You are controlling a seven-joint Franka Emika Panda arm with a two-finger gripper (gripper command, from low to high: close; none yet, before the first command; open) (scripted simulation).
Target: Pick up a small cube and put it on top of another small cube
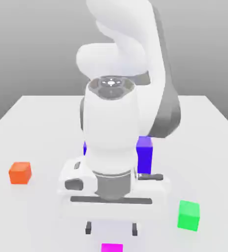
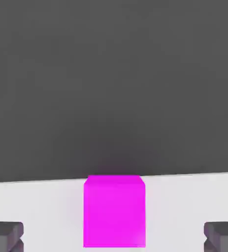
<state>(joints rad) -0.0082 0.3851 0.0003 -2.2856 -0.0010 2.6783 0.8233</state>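
The small magenta-pink cube [image 1: 112,247] rests on the white table at the front edge of the exterior view; in the hand view the same cube [image 2: 114,211] lies midway between the two dark fingertips [image 2: 6,235]. My gripper [image 1: 111,228] hangs open just above and slightly behind it, fingers spread wide, nothing held. A green small cube [image 1: 189,214] sits at the exterior view's right and an orange-red small cube [image 1: 20,173] at its left.
A big blue-purple block [image 1: 144,153] stands behind the hand, partly hidden by the arm. The white table [image 1: 37,128] stretches back to a grey backdrop. The arm's white body blocks the table's middle.
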